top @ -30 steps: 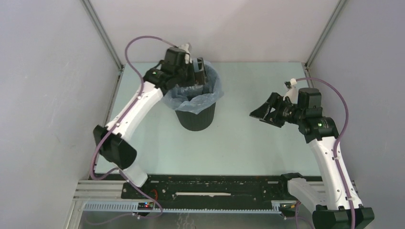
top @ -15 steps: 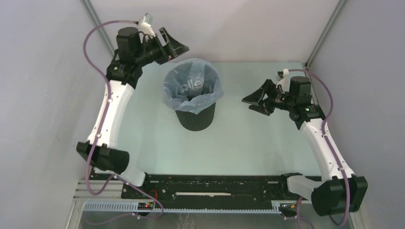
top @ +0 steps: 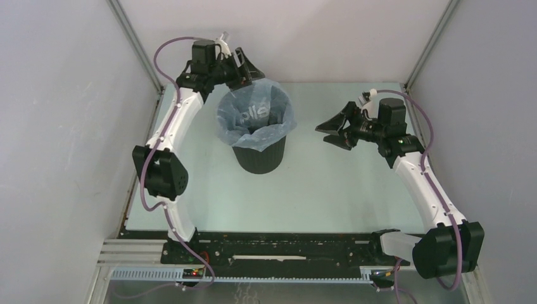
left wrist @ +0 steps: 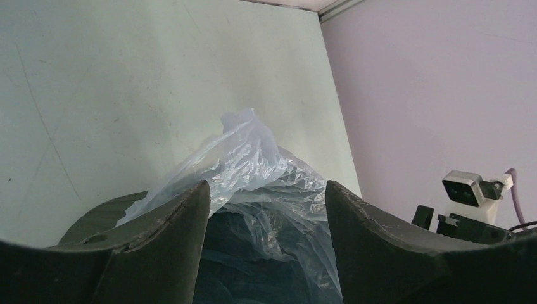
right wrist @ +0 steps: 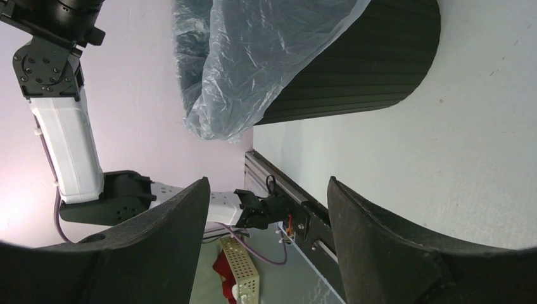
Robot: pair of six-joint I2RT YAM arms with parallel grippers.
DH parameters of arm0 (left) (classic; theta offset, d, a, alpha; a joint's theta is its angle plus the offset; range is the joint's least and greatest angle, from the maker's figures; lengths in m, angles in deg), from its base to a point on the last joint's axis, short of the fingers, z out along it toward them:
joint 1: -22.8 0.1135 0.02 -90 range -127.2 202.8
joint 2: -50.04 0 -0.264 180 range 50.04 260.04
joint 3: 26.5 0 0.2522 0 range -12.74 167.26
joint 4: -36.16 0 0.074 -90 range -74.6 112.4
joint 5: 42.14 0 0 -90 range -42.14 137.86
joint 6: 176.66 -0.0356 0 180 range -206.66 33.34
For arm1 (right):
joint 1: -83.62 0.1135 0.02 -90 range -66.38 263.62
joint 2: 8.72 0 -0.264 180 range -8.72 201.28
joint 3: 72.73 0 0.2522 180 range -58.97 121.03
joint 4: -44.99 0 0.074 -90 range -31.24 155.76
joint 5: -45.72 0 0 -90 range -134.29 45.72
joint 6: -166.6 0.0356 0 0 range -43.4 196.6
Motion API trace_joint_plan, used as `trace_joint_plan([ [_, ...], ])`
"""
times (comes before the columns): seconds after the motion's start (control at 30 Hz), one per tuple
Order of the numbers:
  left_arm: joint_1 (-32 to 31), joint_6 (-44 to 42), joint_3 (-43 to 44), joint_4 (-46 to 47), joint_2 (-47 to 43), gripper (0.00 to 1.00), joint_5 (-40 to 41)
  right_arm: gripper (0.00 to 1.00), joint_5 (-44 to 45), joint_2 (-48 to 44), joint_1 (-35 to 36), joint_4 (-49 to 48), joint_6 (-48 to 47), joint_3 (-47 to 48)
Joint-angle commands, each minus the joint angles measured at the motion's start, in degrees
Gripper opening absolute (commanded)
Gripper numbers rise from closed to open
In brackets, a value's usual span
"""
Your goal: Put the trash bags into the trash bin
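Observation:
The trash bin (top: 259, 158), round and black, stands left of the table's middle. The pale grey-blue trash bag (top: 256, 114) sits in its mouth, its wrinkled film folded out over the rim and hanging down the front. My left gripper (top: 244, 69) hovers open just above the bin's far-left rim. In the left wrist view the bag (left wrist: 253, 161) rises beyond my left gripper (left wrist: 267, 185), with nothing between the fingers (left wrist: 171, 234). My right gripper (top: 330, 133) is open in the air right of the bin, apart from it. Its view shows the bin (right wrist: 361, 69) and bag (right wrist: 253, 57) ahead.
Grey walls close in the pale green table (top: 342, 190) on the left, back and right. A black rail (top: 278, 247) with the arm bases runs along the near edge. Bare tabletop lies in front of and to the right of the bin.
My left gripper left the bin's rim, swung up and back toward the far-left corner, then returned above the far rim, its jaws a little narrower. My right gripper drifted slightly left. The bag stayed put.

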Motion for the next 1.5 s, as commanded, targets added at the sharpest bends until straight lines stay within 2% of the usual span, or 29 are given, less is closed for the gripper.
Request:
trace_joint_plan([
  [0.0, 0.0, -4.7, 5.5, 0.2, -0.9, 0.71, 1.1, 0.77, -0.2, -1.1, -0.2, 1.3, -1.1, 0.2],
  [0.43, 0.0, -6.4, 3.7, -3.4, 2.8, 0.72, 4.5, 0.77, -0.4, -0.6, -1.0, 2.2, -1.7, 0.1],
  [0.67, -0.1, -7.3, 1.7, -6.3, 4.1, 0.61, 5.3, 0.77, 0.0, -1.2, -1.0, 3.6, -2.5, 0.1],
  [0.9, 0.0, -8.2, 0.9, -8.7, 3.4, 0.56, 6.7, 0.77, 0.1, -2.1, -1.0, 4.6, -3.1, 0.1],
  [0.97, 0.0, -8.1, 3.6, -10.9, 3.8, 0.61, 7.2, 0.77, 0.0, -2.3, -1.0, 4.4, -3.1, 0.0],
  [1.03, 0.1, -7.6, 7.2, -13.3, 4.1, 0.74, 7.4, 0.77, -0.3, -2.5, -1.0, 4.0, -3.0, 0.1],
  [1.1, 0.0, -6.8, 11.1, -15.1, 3.8, 0.81, 8.0, 0.77, -0.4, -2.7, -1.1, 4.1, -3.2, 0.2],
  [1.27, 0.4, -4.9, 19.8, -20.6, 0.3, 0.97, 13.9, 0.77, 0.1, -3.3, -1.0, 6.1, -4.8, 0.1],
  [1.37, 0.8, -3.9, 18.1, -22.7, -4.6, 1.00, 18.7, 0.77, 0.3, -4.0, -0.8, 7.9, -6.6, 0.1],
  [1.47, 0.7, -3.6, 10.8, -23.0, -12.3, 1.00, 23.0, 0.78, 1.1, -6.3, -0.4, 10.5, -9.2, 0.2],
])
